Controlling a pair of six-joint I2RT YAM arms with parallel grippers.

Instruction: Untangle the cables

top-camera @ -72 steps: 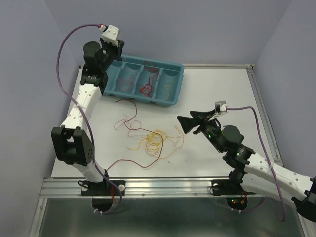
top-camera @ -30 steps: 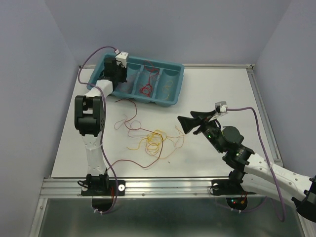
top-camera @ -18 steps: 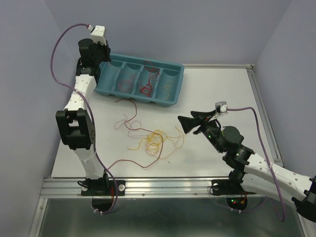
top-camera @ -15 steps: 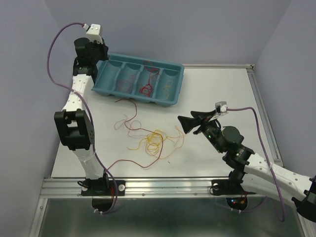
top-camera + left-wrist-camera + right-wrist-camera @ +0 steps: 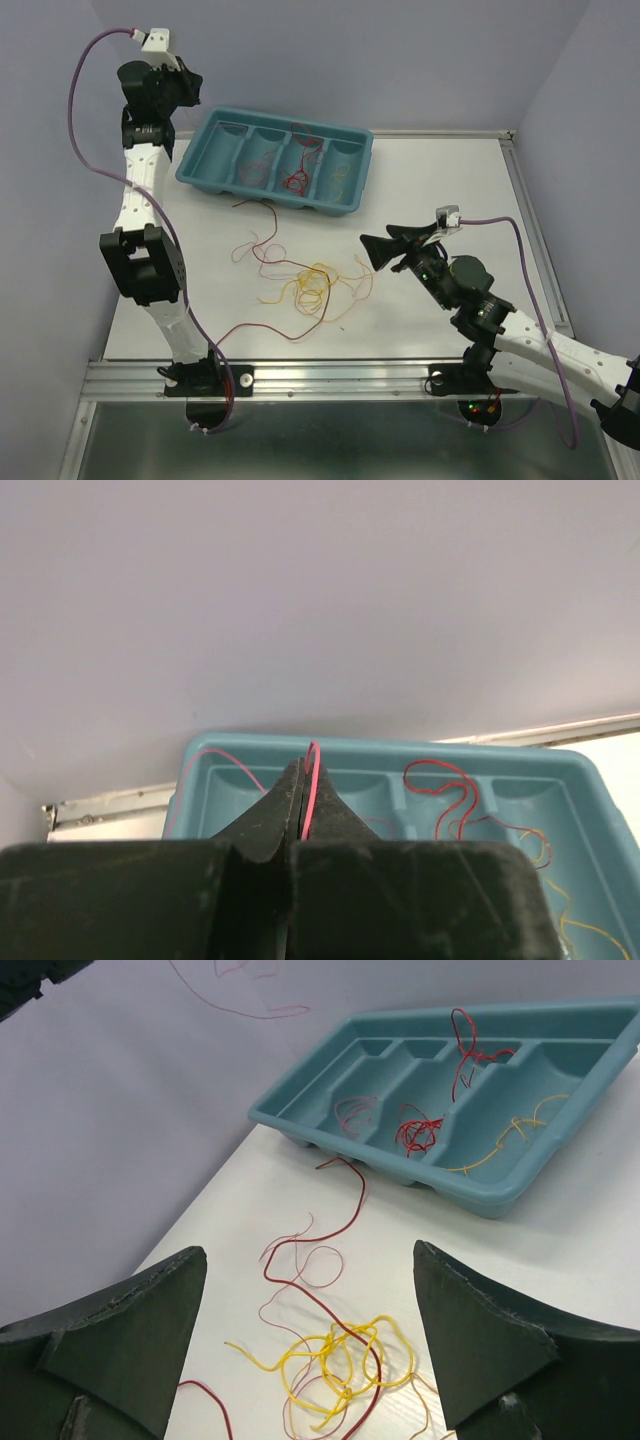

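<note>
Pink hair-thin wire (image 5: 312, 780) sits pinched between black left fingers (image 5: 262, 825); right fingers (image 5: 480, 1345) spread wide.

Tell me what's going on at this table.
Two robot arms are sorting thin, curly cables. The left gripper, raised high by the left end of the teal tray, is shut on a pink cable that dangles from it. The right gripper hovers open above the table, just right of the yellow and red tangle lying there. A few red and yellow cables already lie in the tray's compartments.
</note>
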